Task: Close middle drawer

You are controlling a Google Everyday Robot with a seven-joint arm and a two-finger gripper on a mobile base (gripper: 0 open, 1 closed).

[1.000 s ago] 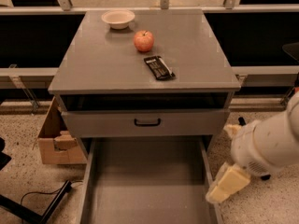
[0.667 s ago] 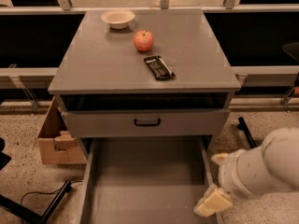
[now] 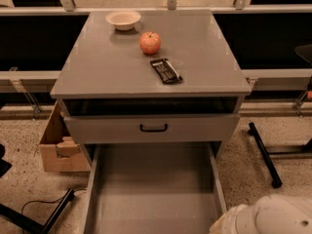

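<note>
The middle drawer (image 3: 153,189) is a long grey drawer pulled far out toward me below the cabinet top (image 3: 151,67). Its inside is bare, and its front and handle lie below the frame's bottom edge. Above it is a smaller grey drawer front with a black bar handle (image 3: 153,127), with a dark gap over it. The white body of my arm (image 3: 268,217) shows at the bottom right, beside the open drawer's right wall. The gripper itself is mostly below the bottom edge, its fingers just in view.
On the cabinet top lie a red apple (image 3: 150,42), a white bowl (image 3: 123,19) and a dark snack bar (image 3: 165,70). A cardboard box (image 3: 58,145) stands on the floor at the left. Black stand legs (image 3: 263,152) are on the right and a cable (image 3: 44,204) on the left.
My arm has moved down and toward me along the drawer's right side. The gripper has dropped mostly out of the bottom of the view. The drawer has not visibly moved.
</note>
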